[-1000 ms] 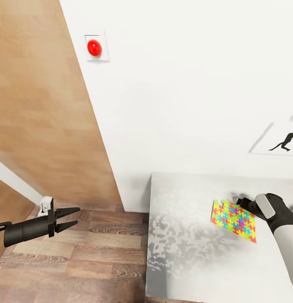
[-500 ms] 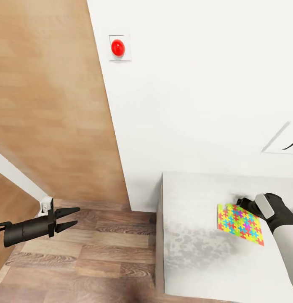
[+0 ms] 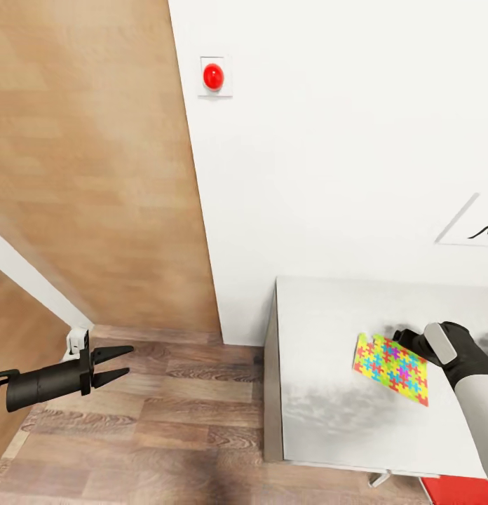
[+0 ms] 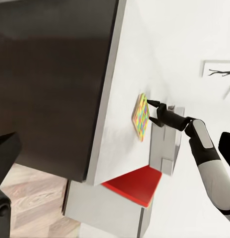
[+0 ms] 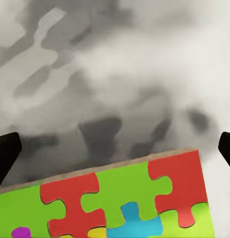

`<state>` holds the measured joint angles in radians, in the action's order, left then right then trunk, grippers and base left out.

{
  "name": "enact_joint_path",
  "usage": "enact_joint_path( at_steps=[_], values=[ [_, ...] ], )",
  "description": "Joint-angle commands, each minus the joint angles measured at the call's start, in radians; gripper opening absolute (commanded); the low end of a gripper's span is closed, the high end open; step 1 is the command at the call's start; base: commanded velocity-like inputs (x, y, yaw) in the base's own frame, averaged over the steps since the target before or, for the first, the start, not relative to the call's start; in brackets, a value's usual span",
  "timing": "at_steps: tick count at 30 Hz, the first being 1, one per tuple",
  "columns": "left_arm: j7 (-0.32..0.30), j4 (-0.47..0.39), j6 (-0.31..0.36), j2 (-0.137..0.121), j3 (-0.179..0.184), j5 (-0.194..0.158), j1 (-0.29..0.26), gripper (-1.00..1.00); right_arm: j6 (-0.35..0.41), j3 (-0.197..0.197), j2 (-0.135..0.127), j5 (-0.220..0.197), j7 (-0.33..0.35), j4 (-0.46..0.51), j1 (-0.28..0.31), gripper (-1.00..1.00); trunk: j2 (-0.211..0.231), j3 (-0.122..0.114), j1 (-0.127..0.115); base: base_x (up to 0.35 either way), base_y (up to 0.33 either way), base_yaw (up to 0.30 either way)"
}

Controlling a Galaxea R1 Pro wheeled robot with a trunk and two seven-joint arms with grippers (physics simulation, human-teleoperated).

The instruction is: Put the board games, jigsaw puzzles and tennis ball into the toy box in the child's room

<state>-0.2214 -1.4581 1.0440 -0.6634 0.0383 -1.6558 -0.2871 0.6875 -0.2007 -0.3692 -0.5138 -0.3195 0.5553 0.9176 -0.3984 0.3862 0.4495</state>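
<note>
The jigsaw puzzle (image 3: 390, 369) hangs tilted just above the table (image 3: 321, 428), pinched by one edge in the right gripper (image 3: 405, 341), apparently so it can be carried to the toy box. The left gripper (image 3: 116, 363) idles over the wood floor (image 3: 167, 428), fingers spread, empty. A red wall button (image 3: 214, 76) sits beyond.

What things look made of

The table (image 3: 328, 421) top is smooth and pale, with grey cloudy marks like stone. The jigsaw puzzle (image 3: 390, 368) looks like thin, flat card in bright matt colours. The floor (image 3: 153, 435) is brown wood planks with grain lines, and the door (image 3: 90, 175) beside it is lighter wood. The wall (image 3: 328, 140) is plain matt white. The left gripper (image 3: 116, 365) looks like dull black plastic, and the red button (image 3: 214, 76) is shiny.
</note>
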Motion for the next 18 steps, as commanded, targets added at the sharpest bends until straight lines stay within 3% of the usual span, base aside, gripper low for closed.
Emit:
enact_joint_path(
  at_steps=[1, 18],
  values=[
    [-0.01, 0.001, 0.001, -0.001, 0.002, 0.008, -0.001, 1.0, 0.004, 0.0, 0.001, -0.017, -0.009, -0.026, -0.001, 1.0, -0.002, 0.002, 0.001, -0.105, 0.117, 0.0],
    [-0.01, 0.001, 0.001, -0.001, 0.002, 0.008, -0.001, 1.0, 0.003, 0.001, 0.001, -0.017, -0.009, -0.026, -0.001, 1.0, -0.002, 0.002, 0.001, -0.061, 0.193, 0.0]
  ],
)
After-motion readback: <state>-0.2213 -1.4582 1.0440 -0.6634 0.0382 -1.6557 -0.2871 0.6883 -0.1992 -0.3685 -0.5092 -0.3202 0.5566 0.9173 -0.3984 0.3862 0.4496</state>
